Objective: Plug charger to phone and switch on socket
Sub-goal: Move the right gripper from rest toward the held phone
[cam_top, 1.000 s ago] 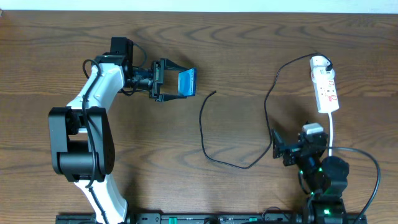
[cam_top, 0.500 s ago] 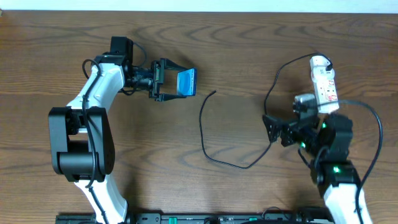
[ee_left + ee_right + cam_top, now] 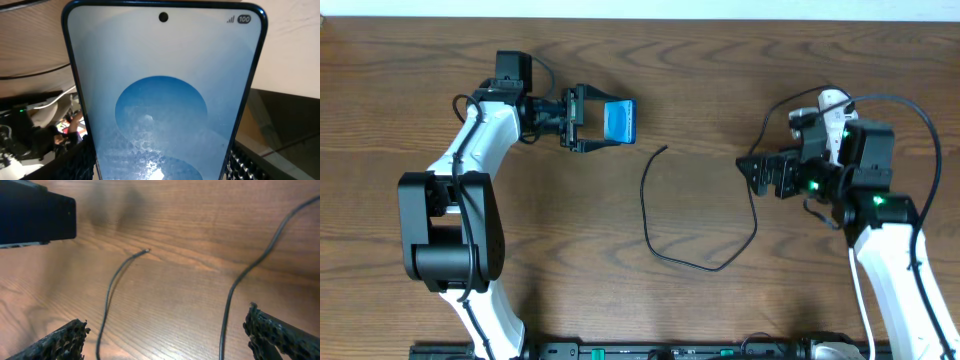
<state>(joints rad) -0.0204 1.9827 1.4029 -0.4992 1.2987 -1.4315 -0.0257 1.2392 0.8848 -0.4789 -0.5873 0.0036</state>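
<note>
step in hand: picking up the charger [image 3: 644, 205] by its free end, as i judge it; the cable is not yet held.
left gripper [image 3: 605, 122]: jaws closed on the long edges of the phone [image 3: 619, 121], whose blue screen faces the left wrist camera.
right gripper [image 3: 757, 175]: well to the right of the phone, jaws spread wide, nothing between them.
plug tip [image 3: 664, 150]: on the table [image 3: 720, 60], near the phone's lower right corner, lying loose.
socket [image 3: 833, 99]: far right of the phone, mostly hidden under the right arm; switch state cannot be told.
how to do it well: bring the right gripper toward the phone until the tip sits centred between the jaws. close just behind the tip so a short stub sticks out to steer. the wire is thin, so pinch squarely or it may slip.
watch: the front-camera end of the phone points back toward the left wrist, so the port probably faces away from the palm; it is not visible.
</note>
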